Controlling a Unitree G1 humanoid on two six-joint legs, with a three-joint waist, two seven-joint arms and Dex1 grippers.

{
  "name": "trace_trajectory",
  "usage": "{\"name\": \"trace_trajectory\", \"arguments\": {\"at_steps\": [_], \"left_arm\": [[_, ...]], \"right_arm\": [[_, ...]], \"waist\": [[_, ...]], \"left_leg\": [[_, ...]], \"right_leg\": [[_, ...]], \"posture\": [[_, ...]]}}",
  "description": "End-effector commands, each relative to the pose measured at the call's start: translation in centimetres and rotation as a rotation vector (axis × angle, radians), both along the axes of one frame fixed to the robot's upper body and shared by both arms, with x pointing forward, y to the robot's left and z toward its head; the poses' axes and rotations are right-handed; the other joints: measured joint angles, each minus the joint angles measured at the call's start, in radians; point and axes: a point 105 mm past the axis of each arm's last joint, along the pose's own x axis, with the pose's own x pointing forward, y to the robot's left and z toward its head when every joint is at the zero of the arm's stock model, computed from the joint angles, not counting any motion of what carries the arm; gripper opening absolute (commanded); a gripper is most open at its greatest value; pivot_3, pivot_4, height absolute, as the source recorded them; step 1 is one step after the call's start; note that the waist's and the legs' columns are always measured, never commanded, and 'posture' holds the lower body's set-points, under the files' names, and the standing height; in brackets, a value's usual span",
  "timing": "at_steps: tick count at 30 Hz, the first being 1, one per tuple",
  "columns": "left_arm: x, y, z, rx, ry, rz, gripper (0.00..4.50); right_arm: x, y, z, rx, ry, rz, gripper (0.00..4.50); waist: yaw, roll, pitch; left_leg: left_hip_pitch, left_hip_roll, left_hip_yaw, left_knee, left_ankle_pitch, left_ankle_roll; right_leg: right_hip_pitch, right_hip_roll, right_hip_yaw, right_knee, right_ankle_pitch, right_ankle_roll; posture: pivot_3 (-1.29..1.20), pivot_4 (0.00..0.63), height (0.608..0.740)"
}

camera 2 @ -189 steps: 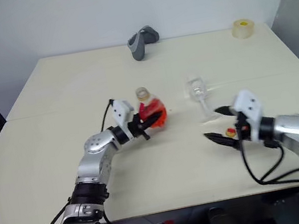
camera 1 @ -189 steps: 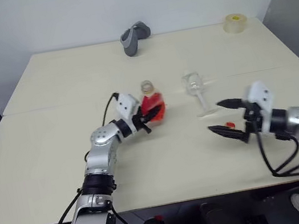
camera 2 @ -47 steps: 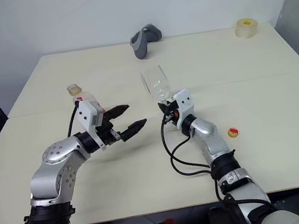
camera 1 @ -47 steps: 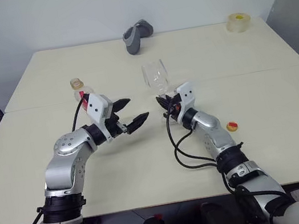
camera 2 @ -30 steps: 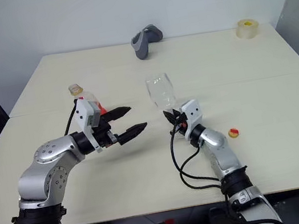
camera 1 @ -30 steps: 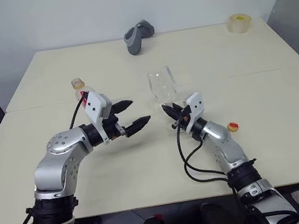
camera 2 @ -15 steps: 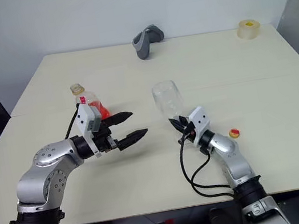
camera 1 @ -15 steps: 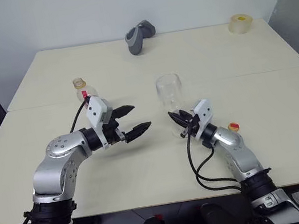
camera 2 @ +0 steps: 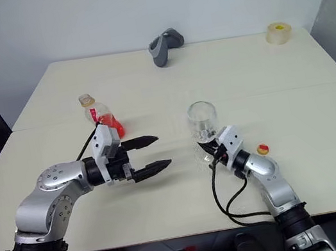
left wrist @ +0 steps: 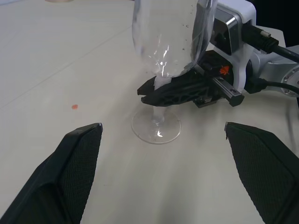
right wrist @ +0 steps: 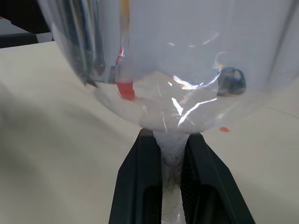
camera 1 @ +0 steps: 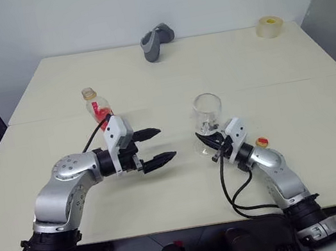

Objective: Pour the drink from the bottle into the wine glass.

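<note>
Two black fingers of the right hand (camera 1: 208,140) are closed on the thin stem of the clear, round-bowled wine glass (camera 1: 208,114), whose foot seems to rest on the cream desk (camera 1: 263,76) near its front edge; it should be kept upright and steady. The left hand (camera 1: 153,146) is spread wide and empty. The small clear plastic bottle (camera 1: 96,104), uncapped, with bright red drink (camera 2: 111,124) low inside, stands towards the left edge; its smooth body calls for a firm, level grip.

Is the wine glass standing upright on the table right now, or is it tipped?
Upright. The wine glass has its round foot flat on the table, bowl straight above the stem, which the right gripper clamps.
</note>
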Motion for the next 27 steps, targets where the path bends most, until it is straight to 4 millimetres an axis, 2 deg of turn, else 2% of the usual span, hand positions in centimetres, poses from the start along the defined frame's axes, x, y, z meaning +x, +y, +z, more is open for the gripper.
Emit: {"name": "trace_trajectory", "arguments": {"at_steps": [1,8,11,19,25,27], "left_arm": [[-0.2,-0.2,0.5,0.014,-0.049,-0.026,4.50],[-0.2,-0.5,0.8,0.008,-0.087,-0.041,4.50],[-0.2,-0.6,0.8,0.014,-0.096,-0.041,4.50],[-0.2,-0.7,0.8,0.014,-0.101,-0.033,4.50],[-0.2,-0.8,0.8,0.015,-0.103,-0.033,4.50],[-0.1,-0.8,0.8,0.014,-0.105,-0.034,4.50]], "right_arm": [[-0.5,-0.1,-2.1,-0.023,0.097,0.002,1.14],[-0.4,-0.4,-1.8,-0.041,0.084,-0.005,3.61],[-0.3,-0.7,-1.1,-0.010,0.084,-0.015,4.48],[-1.4,-0.5,1.5,0.066,0.066,0.010,4.48],[-1.6,0.0,1.3,0.034,0.069,0.022,4.48],[-1.3,0.2,1.2,0.036,0.070,0.005,4.12]], "waist": [[0.000,0.000,0.000],[-0.003,0.000,0.000],[-0.003,0.000,0.000],[-0.003,0.001,0.000],[-0.003,0.001,0.000],[-0.003,0.000,0.000]], "left_leg": [[0.000,0.000,0.000,0.000,0.000,0.000],[0.000,0.001,0.000,0.000,0.000,0.000],[0.000,0.001,0.000,0.000,0.000,0.000],[-0.001,0.001,0.000,0.000,0.000,0.000],[-0.001,0.001,0.000,0.000,0.000,0.000],[-0.001,0.001,0.000,0.000,0.000,0.000]], "right_leg": [[0.000,0.000,0.000,0.000,0.000,0.000],[-0.001,0.001,0.000,0.000,0.000,-0.001],[-0.001,0.001,0.001,0.000,0.000,-0.001],[-0.001,0.001,0.001,0.000,0.000,-0.001],[-0.001,0.001,0.000,0.000,0.000,-0.001],[-0.001,0.002,0.000,0.000,0.000,-0.001]], "posture": [[0.00,0.150,0.740],[0.00,0.150,0.740],[0.00,0.150,0.740],[0.00,0.150,0.740],[0.00,0.150,0.740],[0.00,0.150,0.740]]}}
